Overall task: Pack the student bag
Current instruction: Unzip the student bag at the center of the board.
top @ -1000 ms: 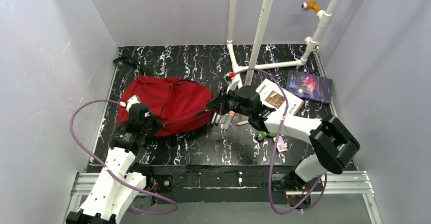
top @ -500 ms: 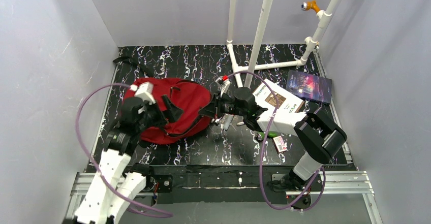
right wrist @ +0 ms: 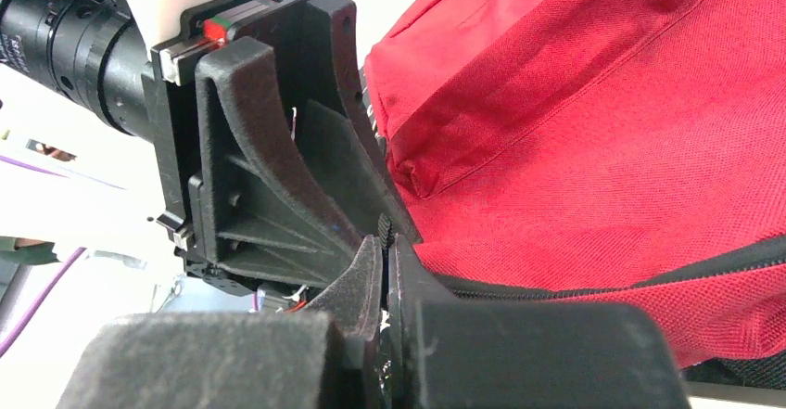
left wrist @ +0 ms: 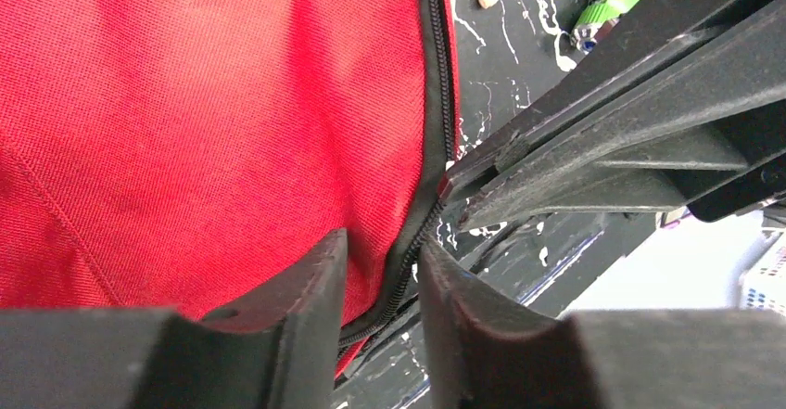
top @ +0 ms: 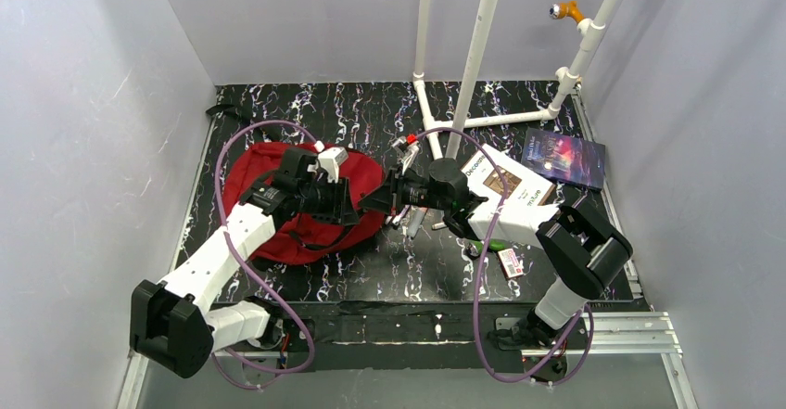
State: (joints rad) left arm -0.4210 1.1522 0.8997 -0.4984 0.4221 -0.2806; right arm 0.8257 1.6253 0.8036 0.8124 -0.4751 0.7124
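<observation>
The red student bag (top: pixel 269 163) lies at the left middle of the table, zipper edge facing right. My right gripper (top: pixel 373 201) is shut on the bag's black zipper trim (right wrist: pixel 556 288) at its right edge; its jaws (right wrist: pixel 385 270) pinch the trim. My left gripper (top: pixel 349 203) reaches across the bag and meets the right one. In the left wrist view its jaws (left wrist: pixel 380 274) are slightly apart, with the zipper trim (left wrist: pixel 436 121) and red fabric (left wrist: pixel 213 103) between them, and the right gripper's fingers (left wrist: pixel 593 140) are just beyond. The bag's inside is hidden.
A white-covered book (top: pixel 508 179) and a dark blue book (top: pixel 564 159) lie at the right. Pens (top: pixel 414 219), a green marker (top: pixel 491 245) and a small card (top: pixel 511 262) lie by the right arm. A white pipe frame (top: pixel 477 57) stands behind.
My left arm has swung from the bag's left side over the bag to its right edge, beside the right gripper. The right gripper has stayed on the bag's edge.
</observation>
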